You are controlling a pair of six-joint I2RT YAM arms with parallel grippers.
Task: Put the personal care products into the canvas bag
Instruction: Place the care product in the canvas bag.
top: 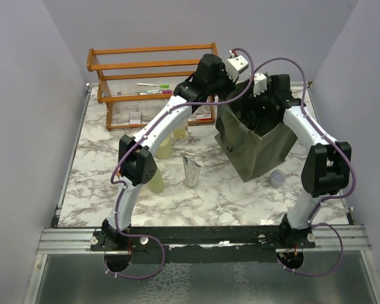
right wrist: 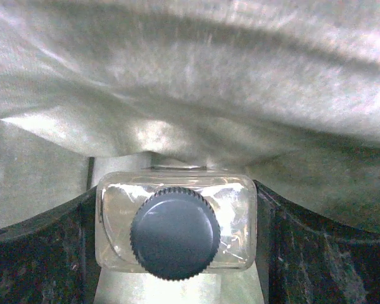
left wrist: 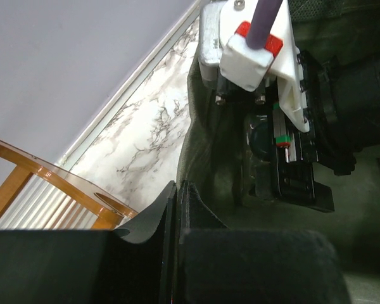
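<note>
A white, grey-veined marble tabletop (top: 228, 196) sits between plain lavender walls (top: 25, 95), with an orange wooden rack (top: 152, 57) at its 11 o'clock. The boxy olive-green canvas bag (top: 259, 149) stands at 2 o'clock. The left gripper (left wrist: 177, 190) is pinched tight on the bag's rim. The right gripper (right wrist: 176, 190), down inside the bag, has its jaws wide around a clear, black-capped rectangular bottle (right wrist: 176, 221), both fingers against its sides. A silver metallic tube (top: 191, 171) stands near the table's centre.

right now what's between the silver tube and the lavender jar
In the top view: bare marble beside the silver tube, then the near corner of the canvas bag by the lavender jar.
</note>
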